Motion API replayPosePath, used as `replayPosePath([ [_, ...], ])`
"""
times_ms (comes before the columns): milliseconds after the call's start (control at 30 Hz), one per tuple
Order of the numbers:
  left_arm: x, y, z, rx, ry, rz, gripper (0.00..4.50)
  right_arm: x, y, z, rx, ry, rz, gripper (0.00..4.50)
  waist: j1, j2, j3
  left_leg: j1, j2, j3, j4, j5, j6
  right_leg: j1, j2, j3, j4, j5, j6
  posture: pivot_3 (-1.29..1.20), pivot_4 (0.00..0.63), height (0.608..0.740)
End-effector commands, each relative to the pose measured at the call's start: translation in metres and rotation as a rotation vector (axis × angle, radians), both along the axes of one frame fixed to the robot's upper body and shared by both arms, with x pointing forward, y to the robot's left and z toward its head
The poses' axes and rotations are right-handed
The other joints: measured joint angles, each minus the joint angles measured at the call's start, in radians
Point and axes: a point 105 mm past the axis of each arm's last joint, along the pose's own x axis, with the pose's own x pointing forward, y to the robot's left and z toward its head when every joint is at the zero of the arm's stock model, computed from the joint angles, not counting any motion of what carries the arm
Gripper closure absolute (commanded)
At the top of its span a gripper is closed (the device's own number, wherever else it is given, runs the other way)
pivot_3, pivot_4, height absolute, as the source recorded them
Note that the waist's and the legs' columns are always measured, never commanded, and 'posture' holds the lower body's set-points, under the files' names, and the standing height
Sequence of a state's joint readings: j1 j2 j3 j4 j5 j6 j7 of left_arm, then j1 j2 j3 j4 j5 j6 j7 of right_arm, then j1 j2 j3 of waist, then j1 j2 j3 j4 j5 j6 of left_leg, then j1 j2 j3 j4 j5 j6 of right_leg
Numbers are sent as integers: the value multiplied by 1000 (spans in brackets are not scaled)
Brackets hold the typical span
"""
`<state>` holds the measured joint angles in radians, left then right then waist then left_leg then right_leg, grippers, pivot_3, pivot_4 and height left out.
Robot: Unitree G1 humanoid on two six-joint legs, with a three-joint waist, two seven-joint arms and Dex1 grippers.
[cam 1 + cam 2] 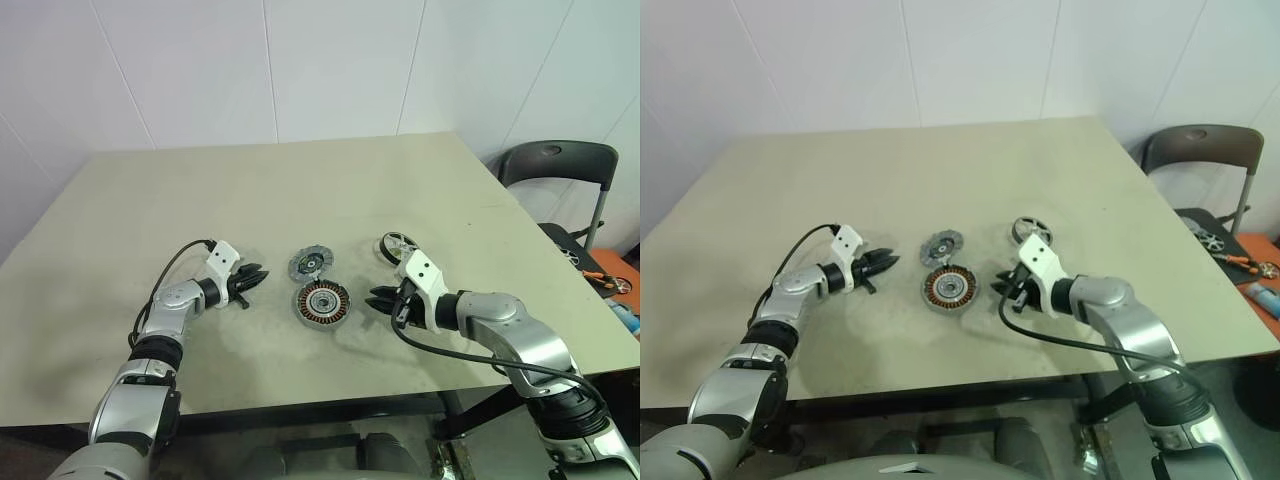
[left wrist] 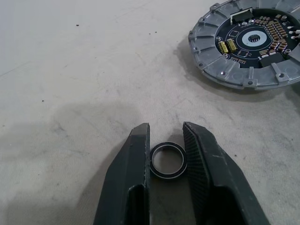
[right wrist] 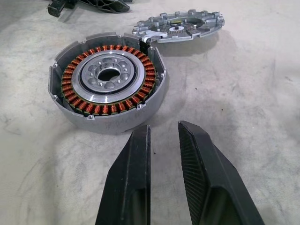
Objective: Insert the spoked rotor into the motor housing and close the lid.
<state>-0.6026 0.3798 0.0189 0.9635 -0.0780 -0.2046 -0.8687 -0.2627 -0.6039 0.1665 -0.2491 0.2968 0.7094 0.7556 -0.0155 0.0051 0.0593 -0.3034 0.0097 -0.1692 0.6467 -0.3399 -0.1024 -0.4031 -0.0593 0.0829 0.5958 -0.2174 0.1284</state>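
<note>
Left gripper (image 2: 166,136): fingers closed against a small black ring (image 2: 168,161) lying on the table (image 1: 200,190), left of the parts.
Right gripper (image 3: 164,129): narrow gap, holding nothing, just right of the motor housing (image 1: 322,302).
Motor housing: near centre, copper windings facing up.
Lid (image 1: 311,263): just beyond the housing, edges about touching.
Spoked rotor (image 1: 399,246): on the table, right of the lid.

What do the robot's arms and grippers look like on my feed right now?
Both arms are silver-grey metal with black joint bands. Each wrist carries a white block, with a black cable looping back along the forearm. The left gripper and right gripper each have two black tapered fingers with finely ridged inner faces.
</note>
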Motion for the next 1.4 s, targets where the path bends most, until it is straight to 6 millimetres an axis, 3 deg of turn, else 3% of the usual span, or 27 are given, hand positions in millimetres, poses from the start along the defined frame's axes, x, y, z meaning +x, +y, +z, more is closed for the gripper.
replayPosePath([
  [33,1,8,2,-1,-6,33,3789,5,5,13,14,-55,23,3558,0,0,0,0,0,0,0,0,0,0,0,0,0,0,0,0,0,740],
  [467,4,10,18,-22,-29,1,3789,8,6,12,13,-56,21,3558,-2,0,0,0,0,0,0,0,0,0,0,0,0,0,0,0,0,740],
  [600,9,5,32,-22,-66,-25,3789,7,6,12,14,-56,21,3558,0,0,0,-1,0,0,0,0,0,-1,0,0,-1,0,0,0,0,740],
  [733,8,-11,61,-88,-124,-122,3789,8,6,13,18,-61,20,3558,3,-1,0,-2,0,0,-1,0,0,-1,0,0,-1,1,-1,0,0,740],
  [933,-12,-37,90,-160,-118,-312,3789,13,3,23,37,-95,10,3558,-4,0,0,-2,0,0,-1,0,0,-1,0,0,-1,1,-1,0,0,740],
  [1200,-37,-57,86,-100,-58,-479,3789,20,-16,32,13,-126,-20,3558,-3,-1,0,-2,0,0,-1,0,0,-1,0,0,-1,0,-2,0,0,740],
  [1400,-42,-72,77,-82,-67,-511,3789,17,-14,28,16,-119,-21,3558,-2,-1,0,-2,0,0,-1,0,0,-2,0,0,-1,0,-2,0,0,740],
])
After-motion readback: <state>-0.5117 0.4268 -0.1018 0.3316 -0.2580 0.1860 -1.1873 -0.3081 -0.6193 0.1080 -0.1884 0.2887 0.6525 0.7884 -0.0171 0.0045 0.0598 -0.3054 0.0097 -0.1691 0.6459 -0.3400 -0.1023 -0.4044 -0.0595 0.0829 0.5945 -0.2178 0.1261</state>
